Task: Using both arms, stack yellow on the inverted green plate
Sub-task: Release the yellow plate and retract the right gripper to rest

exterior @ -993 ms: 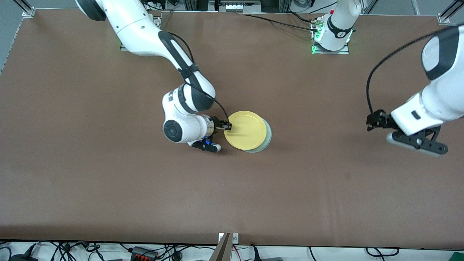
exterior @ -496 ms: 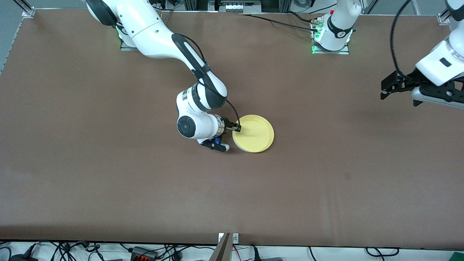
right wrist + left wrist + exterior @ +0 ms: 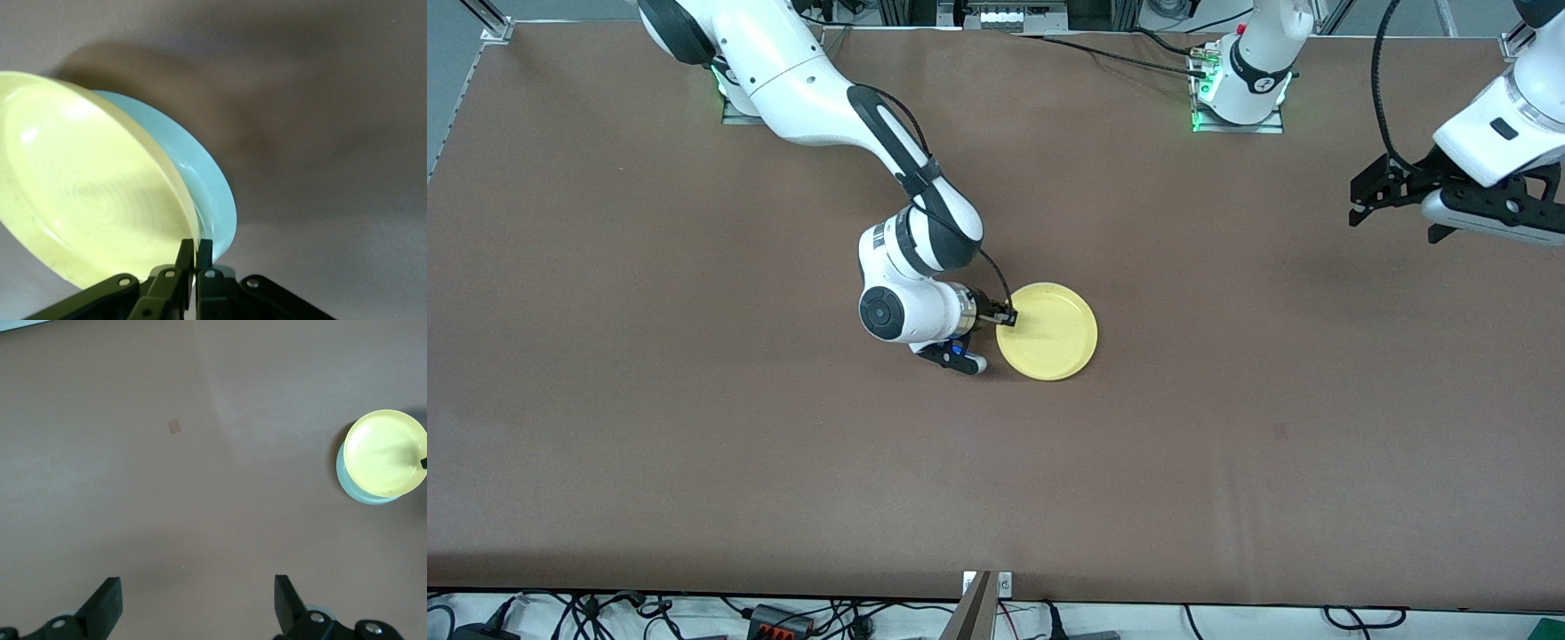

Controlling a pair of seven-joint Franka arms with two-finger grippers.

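Two round, shallow plastic plates are seen, stacked mid-table: the pale-yellow plate is laid rim-up on the pale mint-green plate, of which only an edge is shown. The yellow rim is pinched by the right gripper, closed on it. The left gripper, spread wide and empty, is held over the brown table toward the left arm's end.

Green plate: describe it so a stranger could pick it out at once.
On the brown table, find the right gripper near the middle, shut on the rim of a yellow plate. The green plate lies directly under that yellow one. It is the same size and round, but pale mint-green, showing only as a thin crescent at the edge.
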